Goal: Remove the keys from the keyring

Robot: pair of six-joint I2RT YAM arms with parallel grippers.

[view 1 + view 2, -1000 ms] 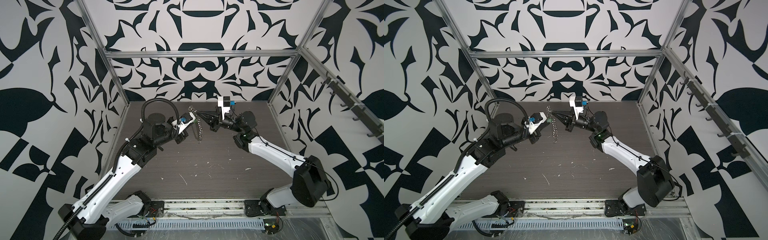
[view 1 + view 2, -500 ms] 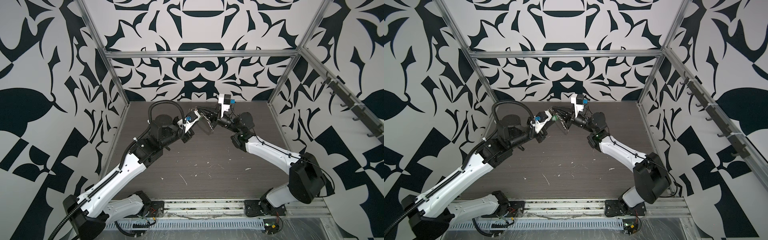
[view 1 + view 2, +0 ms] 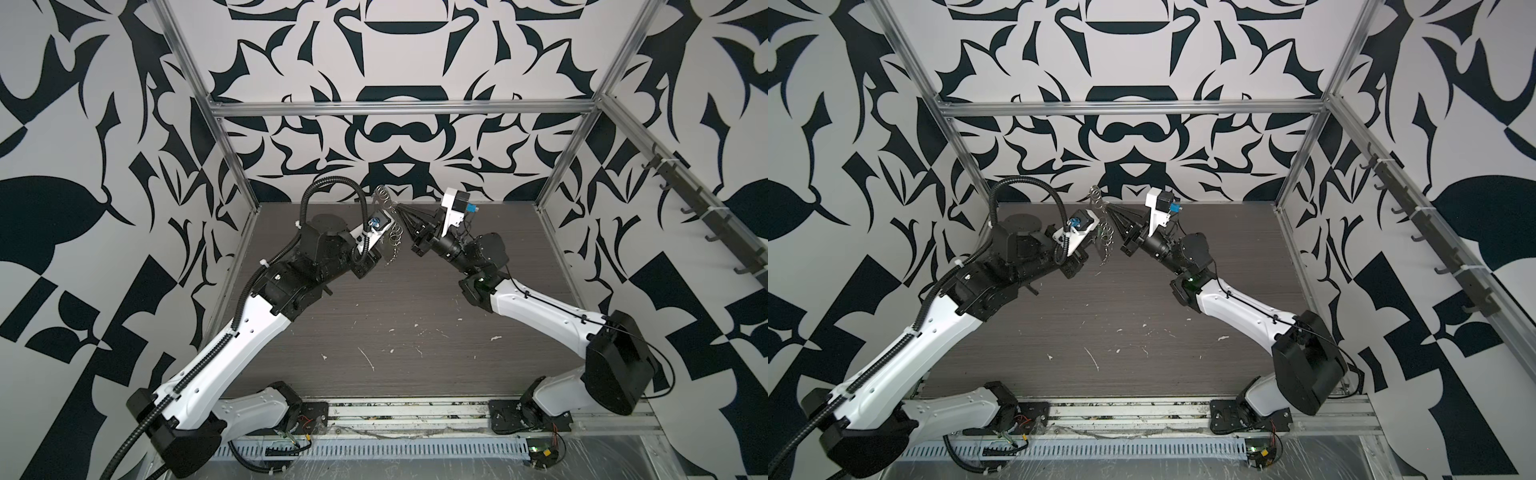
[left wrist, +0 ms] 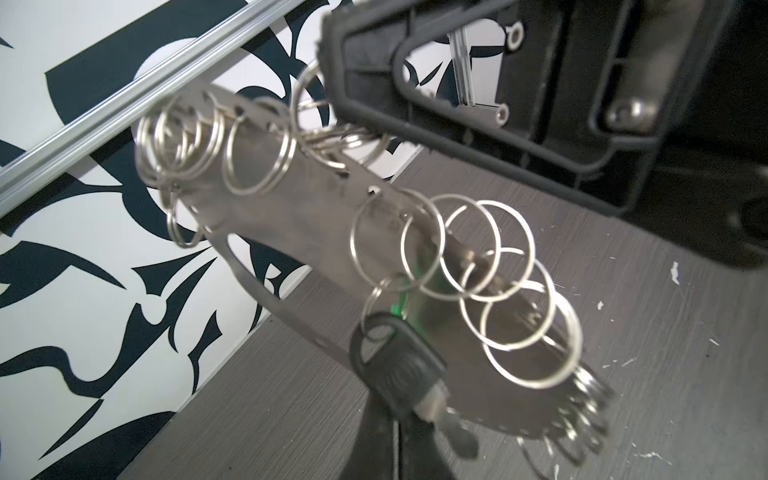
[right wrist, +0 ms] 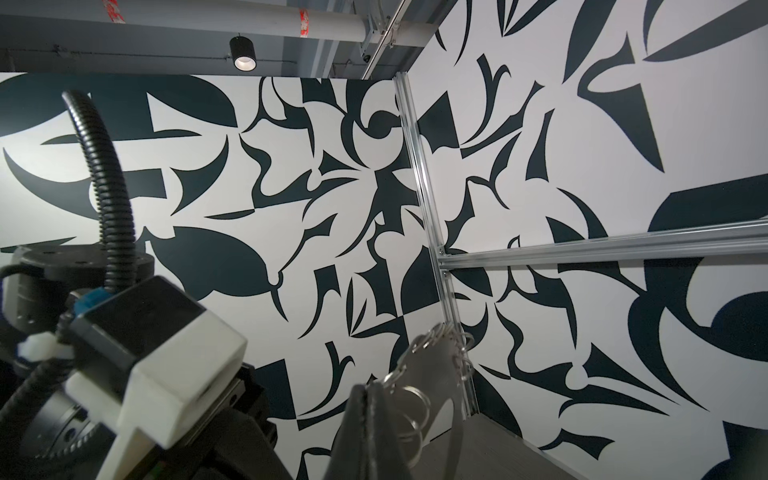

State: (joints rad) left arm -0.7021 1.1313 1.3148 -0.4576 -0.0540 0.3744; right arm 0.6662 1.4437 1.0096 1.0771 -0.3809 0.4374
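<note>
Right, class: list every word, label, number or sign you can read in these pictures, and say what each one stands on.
No text anywhere can be read.
Possible raised marks on the key: too blurred to read.
Marks on the red bands round the ceiling pipe: too small to read.

**Light even and bright; blur in the wrist views only**

Both top views are lit evenly from overhead. Only faint, soft shadows are thrown on the table (image 3: 415, 332) under the arms. Frame rails are seen bowed toward the picture edges.

In the left wrist view the key (image 4: 395, 374) just past the left gripper (image 4: 395, 440) is rendered soft. The keyring (image 4: 316, 232) is smeared, most at the rings (image 4: 178, 141) at the lower right, and highlights are caught on the metal.

In the right wrist view a lit ceiling lamp (image 5: 243, 58) is recorded far above the right gripper (image 5: 365, 399), whose near parts are dark and unfocused.
</note>
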